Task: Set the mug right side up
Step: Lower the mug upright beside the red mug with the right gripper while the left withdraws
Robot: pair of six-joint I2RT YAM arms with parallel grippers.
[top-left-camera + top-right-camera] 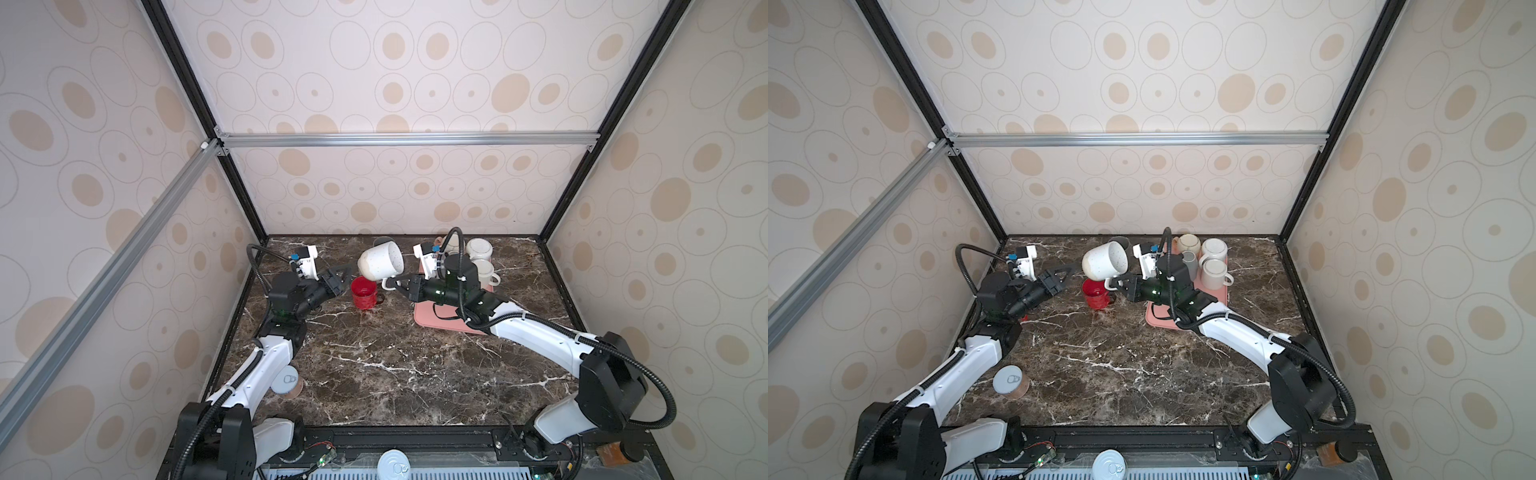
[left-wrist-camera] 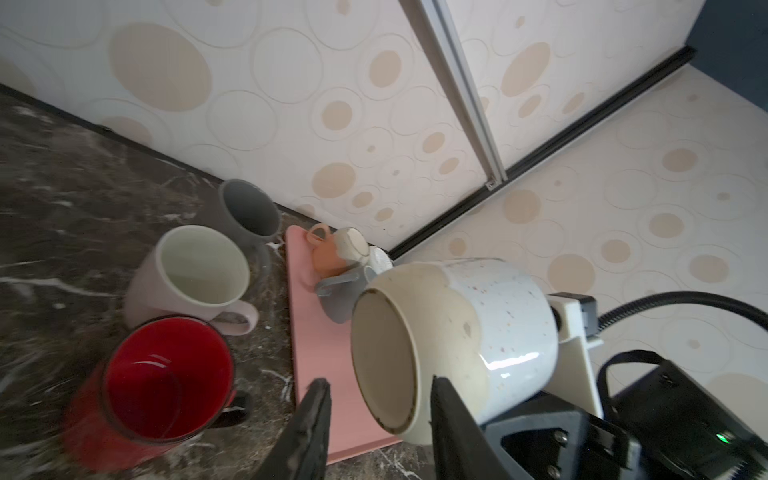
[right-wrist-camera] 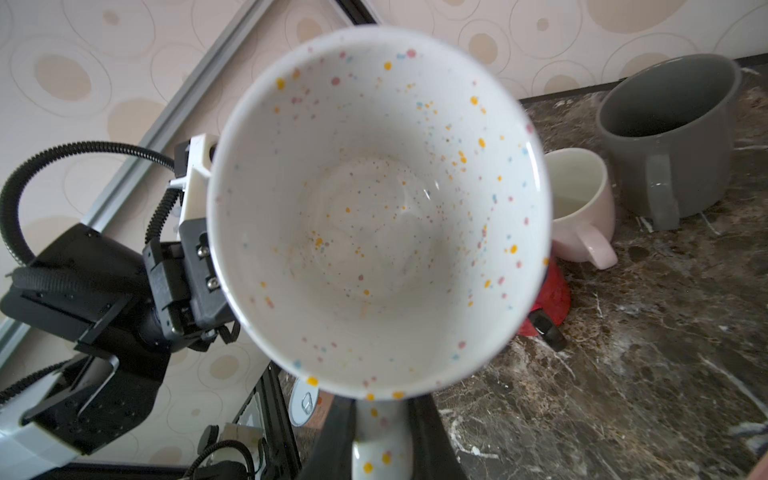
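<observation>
White speckled mug (image 1: 381,261) hangs sideways in the air, its handle (image 3: 380,444) pinched by the right gripper (image 1: 399,286); its base faces the left gripper (image 1: 348,275), fingers spread, just beside.

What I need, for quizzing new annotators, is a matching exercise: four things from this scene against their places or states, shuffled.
1 speckled mug
2 red mug
3 grey mug
4 pink tray

a upright by the back wall
b lifted, tilted, handle in the right gripper
c carrying upside-down mugs
d upright, just ahead of the left gripper

Pairs: 1-b, 2-d, 3-a, 4-c
</observation>
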